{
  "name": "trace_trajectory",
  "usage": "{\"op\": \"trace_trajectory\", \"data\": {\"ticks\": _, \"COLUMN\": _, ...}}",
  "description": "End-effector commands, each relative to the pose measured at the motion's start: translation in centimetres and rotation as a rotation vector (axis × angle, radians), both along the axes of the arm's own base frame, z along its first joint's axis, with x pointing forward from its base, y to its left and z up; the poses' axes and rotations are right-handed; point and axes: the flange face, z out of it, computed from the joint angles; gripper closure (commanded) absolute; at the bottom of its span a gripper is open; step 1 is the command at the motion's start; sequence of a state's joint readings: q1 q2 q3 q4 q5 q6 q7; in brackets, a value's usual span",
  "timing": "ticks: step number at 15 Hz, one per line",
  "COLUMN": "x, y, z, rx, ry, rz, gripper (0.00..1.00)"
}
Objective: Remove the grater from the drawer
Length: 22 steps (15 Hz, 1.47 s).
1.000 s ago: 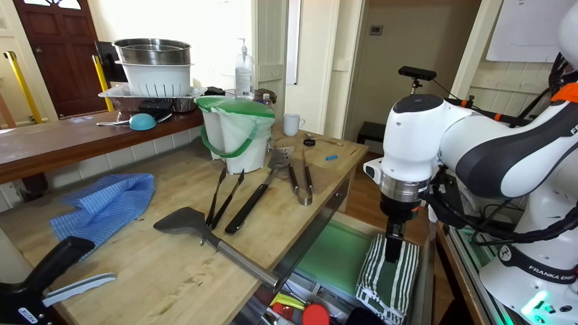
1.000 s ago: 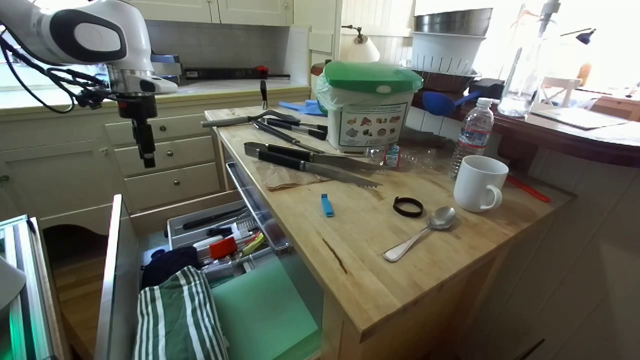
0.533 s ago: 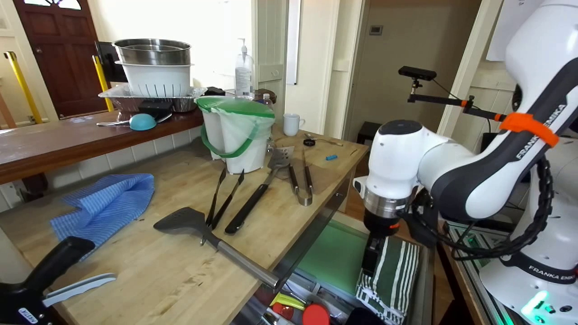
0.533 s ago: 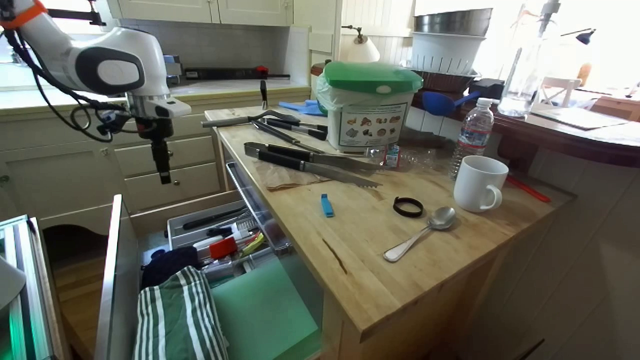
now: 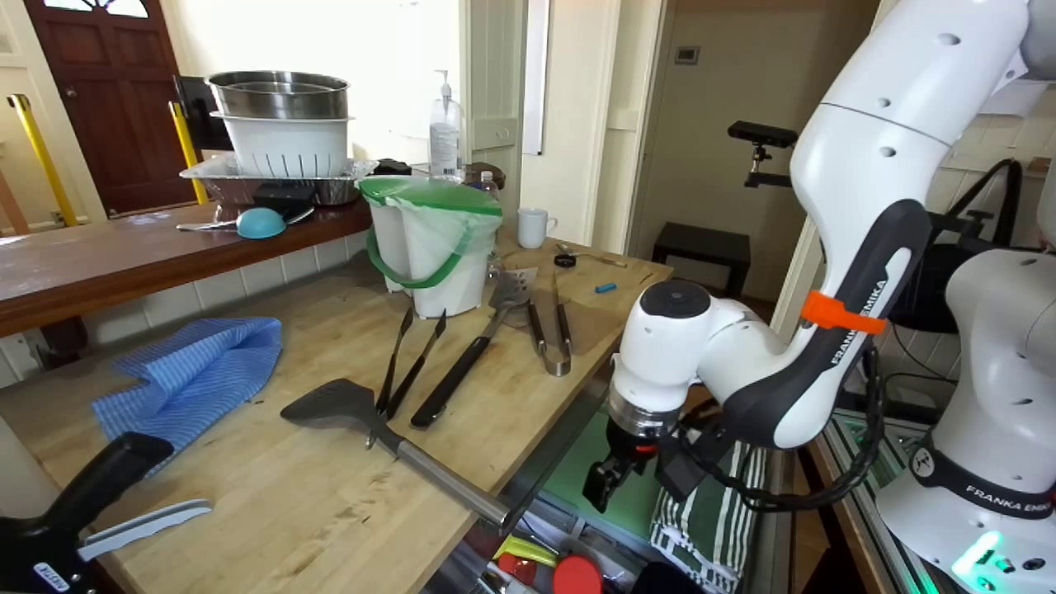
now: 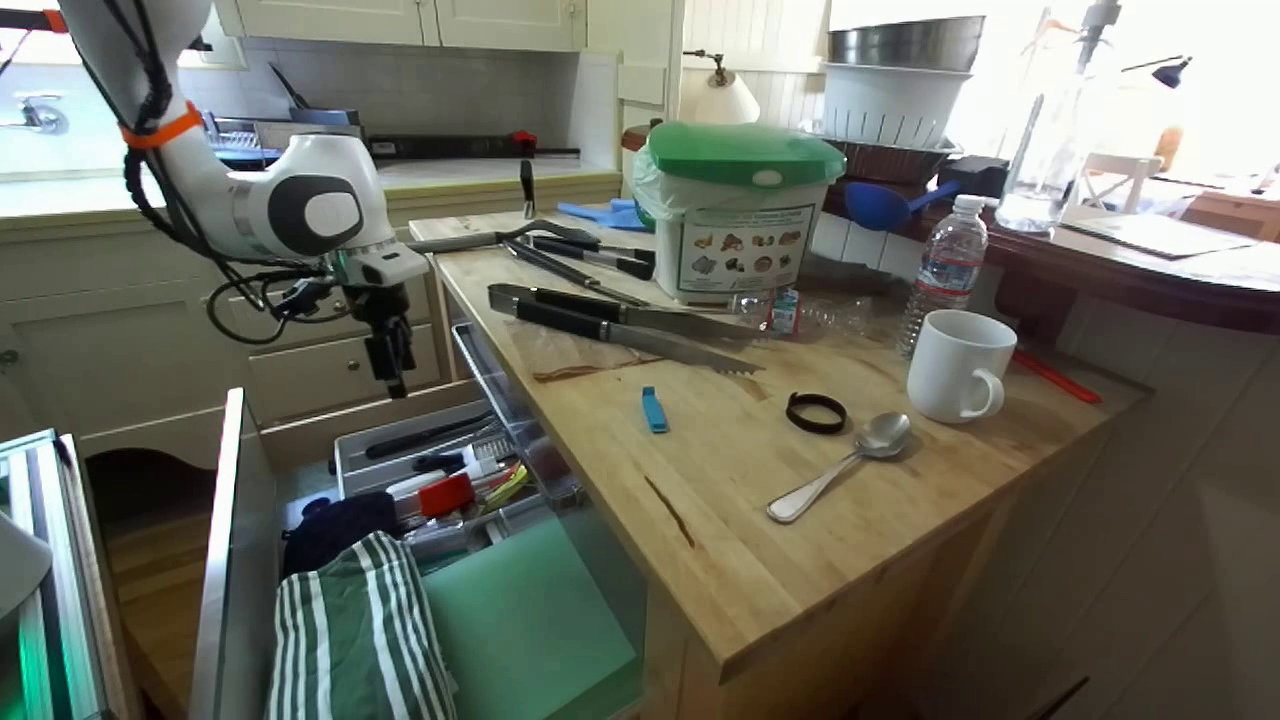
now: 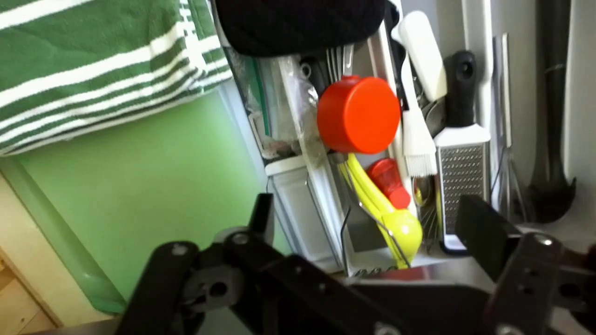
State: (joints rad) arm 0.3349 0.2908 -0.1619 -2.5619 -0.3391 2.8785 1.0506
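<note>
The grater (image 7: 463, 181) lies in the drawer's utensil tray in the wrist view, with a perforated metal face, white collar and black handle. It shows small in an exterior view (image 6: 492, 448); in an exterior view from the counter side I cannot make it out. The drawer (image 6: 225, 540) is pulled out from the counter. My gripper (image 7: 372, 228) is open and empty above the drawer; its right finger overlaps the grater's lower edge in the wrist view. The gripper also shows in both exterior views (image 5: 606, 487) (image 6: 392, 380), above the drawer and apart from its contents.
A red cup (image 7: 358, 114), yellow squeezer (image 7: 402, 232) and white brush (image 7: 419, 139) lie near the grater. A striped towel (image 7: 93, 70) lies beside them. The counter (image 5: 313, 511) overhangs the drawer; a spatula handle (image 5: 454, 487) reaches its edge. Tongs (image 5: 549, 346) lie farther back.
The arm has swung from above the striped towel toward the utensil tray and lowered. The gripper has moved closer to the counter edge and tilted. The drawer's contents look unmoved.
</note>
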Motion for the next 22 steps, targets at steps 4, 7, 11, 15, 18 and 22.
{"op": "trace_trajectory", "data": {"ticks": 4, "x": 0.5, "y": 8.0, "z": -11.2, "rx": -0.200, "ry": 0.116, "rz": -0.026, "gripper": 0.00}}
{"op": "trace_trajectory", "data": {"ticks": 7, "x": -1.2, "y": 10.3, "z": -15.1, "rx": -0.248, "ry": 0.240, "rz": 0.056, "gripper": 0.00}}
{"op": "trace_trajectory", "data": {"ticks": 11, "x": -2.4, "y": 10.3, "z": -15.7, "rx": -0.243, "ry": 0.298, "rz": 0.092, "gripper": 0.00}}
{"op": "trace_trajectory", "data": {"ticks": 15, "x": -1.9, "y": 9.8, "z": -16.5, "rx": -0.333, "ry": 0.182, "rz": 0.254, "gripper": 0.00}}
{"op": "trace_trajectory", "data": {"ticks": 18, "x": -1.8, "y": 10.7, "z": -17.4, "rx": -0.392, "ry": 0.092, "rz": 0.387, "gripper": 0.00}}
{"op": "trace_trajectory", "data": {"ticks": 22, "x": -2.2, "y": 12.4, "z": -18.6, "rx": -0.427, "ry": -0.008, "rz": 0.490, "gripper": 0.00}}
